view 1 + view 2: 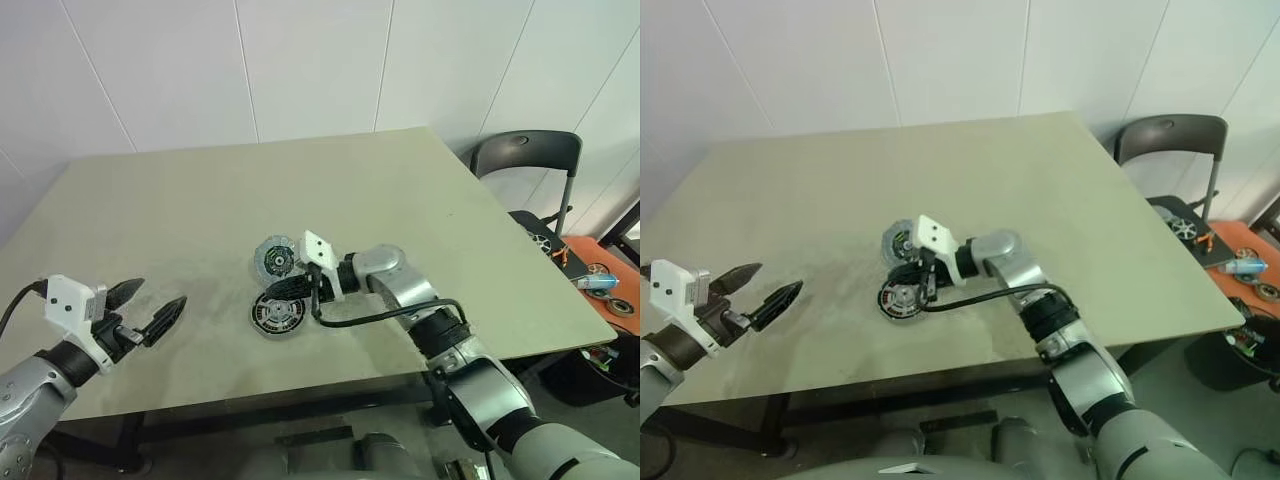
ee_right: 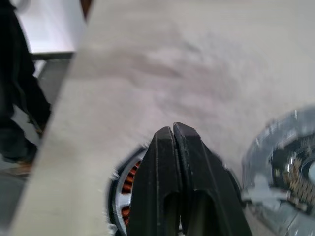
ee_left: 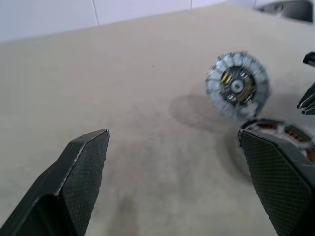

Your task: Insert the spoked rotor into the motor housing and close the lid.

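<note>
The motor housing (image 1: 277, 313) lies flat near the table's front edge, with copper windings (image 2: 129, 184) showing inside a silver rim. Its lid (image 1: 273, 260) stands open and tilted on the far side, its silvery inner face with the blue-green centre turned this way. From here the housing's face reads as a dark ring around a silver centre, and I can make out the spoked rotor in it. My right gripper (image 1: 274, 291) is shut and empty, its tips just above the housing beside the lid's lower edge. My left gripper (image 1: 162, 293) hangs open and empty well to the left.
The grey-green table (image 1: 200, 200) has its front edge close to the housing. A black cable (image 1: 370, 318) loops from my right wrist over the tabletop. A black chair (image 1: 525, 150) and an orange surface with small parts (image 1: 600, 285) stand off the table's right side.
</note>
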Available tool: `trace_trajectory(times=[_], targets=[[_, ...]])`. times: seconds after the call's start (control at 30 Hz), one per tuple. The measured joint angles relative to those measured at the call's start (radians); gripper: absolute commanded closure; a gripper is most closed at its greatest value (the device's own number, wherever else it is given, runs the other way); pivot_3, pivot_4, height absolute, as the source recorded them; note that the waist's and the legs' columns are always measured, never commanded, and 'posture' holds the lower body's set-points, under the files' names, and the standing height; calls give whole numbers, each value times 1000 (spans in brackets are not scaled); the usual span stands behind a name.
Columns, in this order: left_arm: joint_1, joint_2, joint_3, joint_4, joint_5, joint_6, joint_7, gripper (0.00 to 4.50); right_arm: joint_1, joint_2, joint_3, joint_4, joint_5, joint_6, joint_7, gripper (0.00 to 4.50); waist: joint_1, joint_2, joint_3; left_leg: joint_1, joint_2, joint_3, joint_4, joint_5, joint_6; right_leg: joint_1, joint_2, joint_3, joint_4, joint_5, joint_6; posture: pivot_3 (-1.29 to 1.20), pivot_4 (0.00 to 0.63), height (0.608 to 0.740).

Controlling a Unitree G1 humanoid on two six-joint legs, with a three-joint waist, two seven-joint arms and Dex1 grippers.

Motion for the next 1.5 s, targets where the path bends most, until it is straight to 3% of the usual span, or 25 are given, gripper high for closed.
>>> trace_trajectory(times=[0.2,0.47,0.57,0.7,0.93,1.13,1.33,1.43,1.5], targets=[[21,-34,-2,3,101,-37,-75,0,-24,4,38,121,-79,-82,-33,4455,-1,0,0,2,1,0,0,0,0,1,1,1,2,0,0,0,0,740],[34,-77,-3,3,171,-64,-128,0,-28,-31,23,74,-66,-27,27,4455,1,-1,0,2,2,0,4,0,0,3,2,1,3,0,0,0,0,740],[44,-81,-2,3,160,-63,-174,0,-60,-104,31,12,-69,-50,115,3859,0,-1,0,1,2,0,3,0,1,1,2,0,2,0,0,0,0,740],[41,-93,-5,3,159,-63,-210,0,-160,-206,94,0,-130,-220,258,2496,-5,-1,0,2,3,0,1,0,1,1,4,0,3,0,0,0,0,740],[30,-106,-14,3,146,-25,-236,0,-266,-194,241,134,-252,-586,384,90,-30,-1,1,2,3,0,2,0,1,1,4,1,4,1,0,0,0,740],[38,-136,-10,-3,138,-16,-234,0,-350,-111,314,314,-405,-887,253,37,-34,-2,1,2,4,-1,2,0,1,1,4,1,5,1,-1,0,0,740],[51,-152,-8,-12,138,-17,-223,0,-394,-64,355,437,-509,-1007,157,37,-34,-2,1,2,3,-1,3,0,1,1,4,2,6,2,-4,0,0,740],[47,-156,-8,-12,139,-18,-218,0,-405,-48,361,470,-529,-1025,146,633,-36,-2,0,3,3,-1,3,0,1,1,4,2,7,3,-4,0,0,740],[38,-161,-8,-10,143,-21,-213,0,-407,-40,362,480,-535,-1027,142,1273,-38,-2,0,4,3,-1,3,0,1,1,4,2,8,3,-4,0,0,740]])
